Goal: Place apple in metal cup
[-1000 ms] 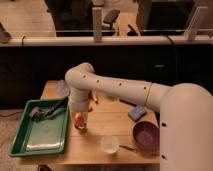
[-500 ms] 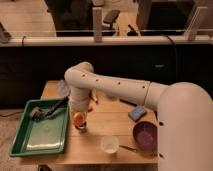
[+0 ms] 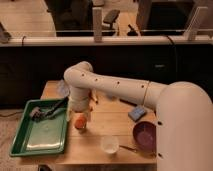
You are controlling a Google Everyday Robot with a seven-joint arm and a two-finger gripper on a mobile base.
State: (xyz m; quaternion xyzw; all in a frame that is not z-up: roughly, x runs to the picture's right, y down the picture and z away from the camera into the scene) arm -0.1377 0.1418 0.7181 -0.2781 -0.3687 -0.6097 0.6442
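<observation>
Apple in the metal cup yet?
Cannot tell: the apple sits at the top of the metal cup, just below the hand; how deep is unclear.

Seemingly white gripper (image 3: 80,110) above orange-red apple (image 3: 80,122); green tray (image 3: 42,136), purple bowl (image 3: 145,136).

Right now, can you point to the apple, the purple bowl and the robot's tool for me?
apple (image 3: 80,122): camera view, on its orange front.
purple bowl (image 3: 145,136): camera view, on its bare inside.
tool (image 3: 81,114): camera view, at the arm's end, just above the apple beside the green tray (image 3: 42,139).
</observation>
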